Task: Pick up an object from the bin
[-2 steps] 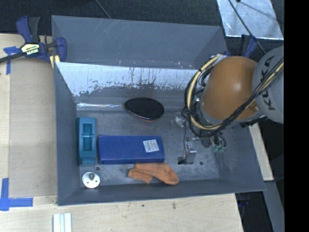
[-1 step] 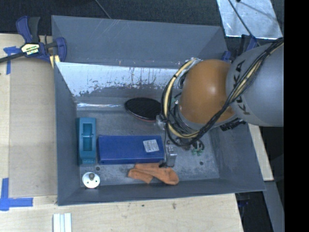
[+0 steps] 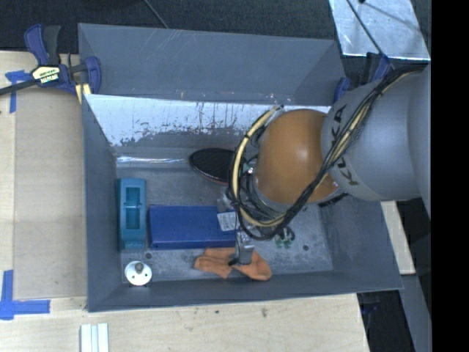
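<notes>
Crumpled orange cloth-like piece [image 3: 220, 264] on the floor of the bin [image 3: 220, 293], close to the near wall, spread left and right in two lobes. Down onto its middle, the jaws, held vertical under the orange-covered wrist [image 3: 289, 169]. Touching or nearly touching the fabric, probably for the sake of the bunched centre, the easiest fold to pinch. Impossible to tell how far open, or whether closed on the fabric at all: too much hidden behind the cables [image 3: 245, 167] and the tool body. Judged as the moment of grasp, not yet a lift.

Just behind the cloth, a dark blue box [image 3: 183, 226] lying flat, right end just beside the tool; likely the tightest neighbour for any sideways drift. Left of that, a teal block-shaped thing [image 3: 132, 213] along the left wall. Small round white-and-metal piece [image 3: 138, 273] in the near left corner, well apart. Black oval thing [image 3: 212, 163] by the far wall, partly under the wrist. A few tiny green bits [image 3: 282, 241] on the floor to the right. Little room toward the near wall.
</notes>
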You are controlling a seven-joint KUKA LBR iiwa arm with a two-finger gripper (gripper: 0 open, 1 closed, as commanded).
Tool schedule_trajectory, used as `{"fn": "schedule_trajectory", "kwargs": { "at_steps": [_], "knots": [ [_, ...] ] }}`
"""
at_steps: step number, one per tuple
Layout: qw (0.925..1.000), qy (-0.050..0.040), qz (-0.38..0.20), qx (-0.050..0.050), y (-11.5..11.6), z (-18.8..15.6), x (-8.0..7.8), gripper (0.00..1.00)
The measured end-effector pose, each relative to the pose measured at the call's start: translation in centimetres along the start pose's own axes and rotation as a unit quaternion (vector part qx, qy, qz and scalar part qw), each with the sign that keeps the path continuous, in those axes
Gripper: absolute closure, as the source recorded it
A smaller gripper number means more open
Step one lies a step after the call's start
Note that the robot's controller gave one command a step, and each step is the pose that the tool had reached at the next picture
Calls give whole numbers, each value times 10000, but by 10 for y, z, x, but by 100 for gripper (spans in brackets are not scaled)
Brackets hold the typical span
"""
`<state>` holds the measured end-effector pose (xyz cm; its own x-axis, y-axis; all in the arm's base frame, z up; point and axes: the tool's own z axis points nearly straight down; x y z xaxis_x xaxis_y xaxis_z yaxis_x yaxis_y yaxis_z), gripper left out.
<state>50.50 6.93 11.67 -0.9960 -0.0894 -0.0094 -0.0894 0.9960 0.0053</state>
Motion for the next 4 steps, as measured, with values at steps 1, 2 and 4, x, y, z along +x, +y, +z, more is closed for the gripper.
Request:
{"fn": "schedule_trajectory", "kwargs": {
  "at_steps": [1,2,4],
  "knots": [
    [9989,52,464,27,9,30,6,100],
    [9989,50,463,28,9,31,6,0],
    [9989,50,461,31,8,31,6,0]
  ]
}}
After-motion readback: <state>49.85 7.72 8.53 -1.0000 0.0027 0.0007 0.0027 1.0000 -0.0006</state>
